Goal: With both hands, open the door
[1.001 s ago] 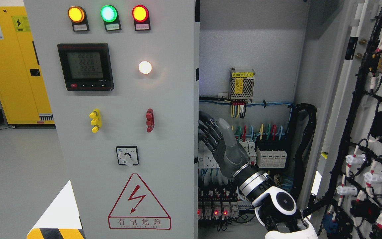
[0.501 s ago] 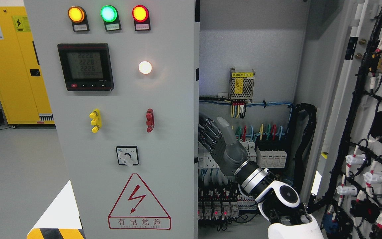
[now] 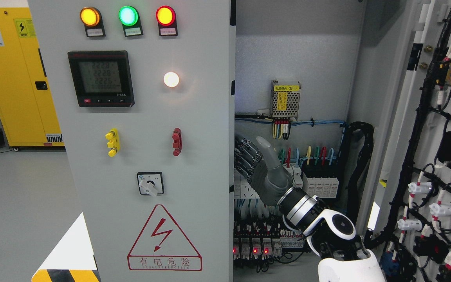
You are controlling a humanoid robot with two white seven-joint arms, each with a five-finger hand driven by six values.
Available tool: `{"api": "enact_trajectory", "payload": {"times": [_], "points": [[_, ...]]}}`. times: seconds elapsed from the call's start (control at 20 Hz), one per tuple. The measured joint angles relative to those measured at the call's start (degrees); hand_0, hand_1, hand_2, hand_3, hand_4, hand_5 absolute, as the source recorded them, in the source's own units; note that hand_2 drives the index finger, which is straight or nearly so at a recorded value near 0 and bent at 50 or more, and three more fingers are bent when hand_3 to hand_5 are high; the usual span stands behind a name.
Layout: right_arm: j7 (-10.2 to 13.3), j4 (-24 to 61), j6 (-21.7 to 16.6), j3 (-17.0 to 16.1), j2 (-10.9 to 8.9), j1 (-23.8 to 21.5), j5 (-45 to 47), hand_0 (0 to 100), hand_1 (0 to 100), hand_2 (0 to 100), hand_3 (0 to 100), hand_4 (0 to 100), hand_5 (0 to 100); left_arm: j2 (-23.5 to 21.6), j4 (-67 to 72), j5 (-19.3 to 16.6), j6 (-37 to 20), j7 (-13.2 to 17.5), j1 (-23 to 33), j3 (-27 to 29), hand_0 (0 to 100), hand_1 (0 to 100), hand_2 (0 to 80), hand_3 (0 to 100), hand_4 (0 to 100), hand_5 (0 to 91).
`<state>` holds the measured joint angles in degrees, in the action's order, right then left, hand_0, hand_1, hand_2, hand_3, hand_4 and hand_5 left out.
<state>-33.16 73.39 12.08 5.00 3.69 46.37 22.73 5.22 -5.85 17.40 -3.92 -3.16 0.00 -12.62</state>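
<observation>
Since the earlier frame the right hand point(image 3: 262, 168) has only turned slightly at the free edge of the left door point(image 3: 151, 156), fingers point(image 3: 245, 154) part-curled and thumb raised, nothing visibly gripped; this closed, stiff, probably heavy steel panel is best taken there, with the wired cabinet interior point(image 3: 307, 98) exposed behind.

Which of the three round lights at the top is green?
The middle light. The left light is orange, the right light red.
</observation>
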Motion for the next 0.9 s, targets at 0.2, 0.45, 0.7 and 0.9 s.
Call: {"api": "enact_trajectory", "payload": {"times": [0.2,0.45,0.7,0.9], "points": [[-0.13,-0.44,2.17,-0.20,0.00,0.27,2.38,22,3,0,0,0,0,0.03,0.00,0.03,-0.06,0.07,0.00,0.03,0,0,0.0,2,0,0.0],[-2.31,-0.97,2.81,-0.40,0.00,0.77,3.64,22,3,0,0,0,0,0.13,0.06,0.05,-0.08,0.09,0.00,0.08,0,0,0.0,1,0,0.0],[-4.13,-1.41,2.96,-0.55,-0.03,1.16,4.31,22,3,0,0,0,0,0.23,0.08,0.07,-0.18,0.10,0.00,0.15,0,0,0.0,1,0,0.0],[-5.05,-1.61,3.38,-0.71,-0.06,1.32,4.56,22,2,0,0,0,0,0.27,0.10,0.16,-0.19,0.10,0.00,0.21,0,0,0.0,2,0,0.0]]}}
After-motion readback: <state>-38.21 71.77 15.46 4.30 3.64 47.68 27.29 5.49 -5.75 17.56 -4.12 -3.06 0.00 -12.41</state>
